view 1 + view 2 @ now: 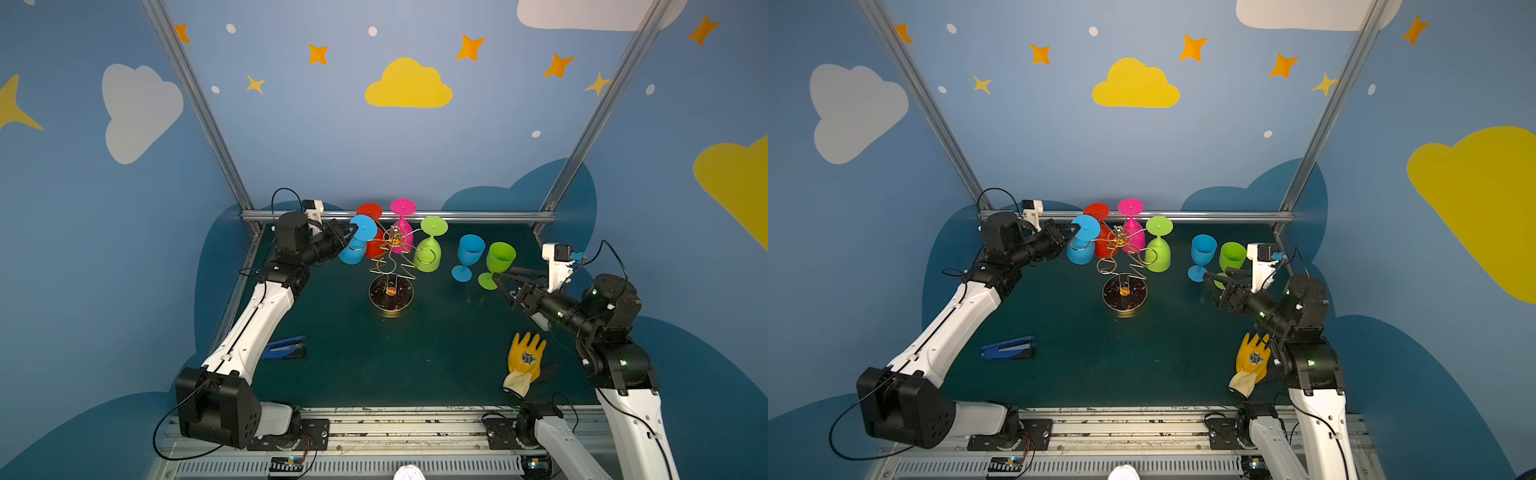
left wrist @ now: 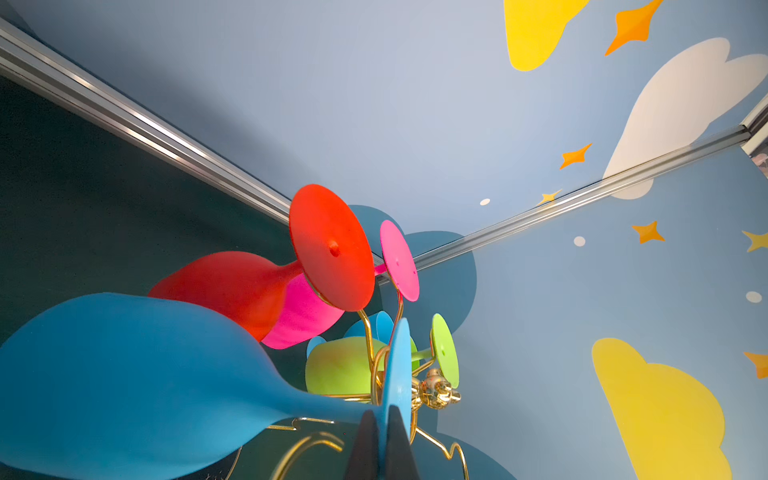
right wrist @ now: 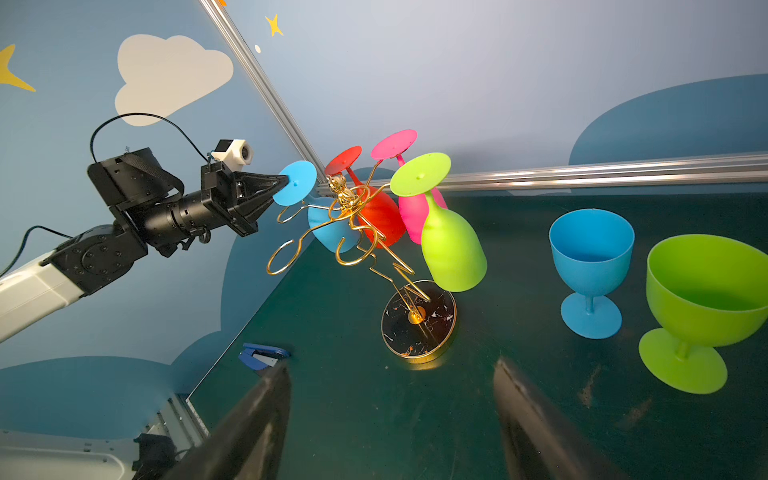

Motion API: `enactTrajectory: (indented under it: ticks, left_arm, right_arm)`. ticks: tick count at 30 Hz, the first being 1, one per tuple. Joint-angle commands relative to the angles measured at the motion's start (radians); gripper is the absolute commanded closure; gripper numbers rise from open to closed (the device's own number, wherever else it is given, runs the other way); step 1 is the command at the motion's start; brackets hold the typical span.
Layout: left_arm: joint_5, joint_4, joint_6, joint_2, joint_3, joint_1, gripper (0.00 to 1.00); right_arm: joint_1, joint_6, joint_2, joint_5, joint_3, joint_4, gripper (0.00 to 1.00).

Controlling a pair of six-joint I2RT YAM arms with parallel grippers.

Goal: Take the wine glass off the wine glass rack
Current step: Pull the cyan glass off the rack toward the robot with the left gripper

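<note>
The gold wire wine glass rack stands on its round dark base at the back middle of the table. Blue, red, pink and green glasses hang upside down from its arms. My left gripper is shut on the rim of the foot of the blue wine glass, whose stem still sits in a wire loop. The left wrist view shows both fingertips pinching the blue foot disc. My right gripper is open and empty, low over the table beside an upright green glass.
An upright blue glass stands next to the green one, right of the rack. A yellow glove lies at the front right, and a blue stapler at the front left. A metal rail runs along the back edge.
</note>
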Motion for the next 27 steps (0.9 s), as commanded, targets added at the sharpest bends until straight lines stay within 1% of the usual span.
enactTrajectory:
  ticks: [1,6,11,15,17,20,24,27]
  left_arm:
    - [-0.026,0.028,0.0,-0.016,0.022,0.004,0.97]
    - [-0.049,0.027,0.001,-0.052,-0.011,0.029,0.97]
    - [-0.051,0.037,-0.02,-0.117,-0.066,0.097,0.97]
    - [-0.02,0.033,-0.023,-0.184,-0.101,0.172,0.97]
    - [0.018,0.034,-0.022,-0.219,-0.11,0.219,0.97]
    - [0.113,0.037,-0.059,-0.254,-0.105,0.313,0.97]
    - [0.279,0.116,-0.171,-0.292,-0.097,0.438,0.97]
    - [0.389,0.172,-0.251,-0.32,-0.091,0.501,0.97]
  right_arm:
    - [0.003,-0.007,-0.009,0.002,0.025,0.003,0.24]
    - [0.005,-0.006,-0.009,0.001,0.024,0.004,0.24]
    - [0.005,-0.004,-0.008,-0.003,0.022,0.009,0.24]
    - [0.005,-0.005,-0.003,-0.006,0.024,0.01,0.24]
    - [0.005,-0.016,0.001,-0.005,0.02,0.008,0.23]
    - [0.008,-0.028,0.02,-0.011,0.02,-0.002,0.24]
    - [0.015,-0.038,0.043,-0.034,0.023,-0.001,0.24]
    - [0.018,-0.044,0.056,-0.029,0.031,-0.009,0.23]
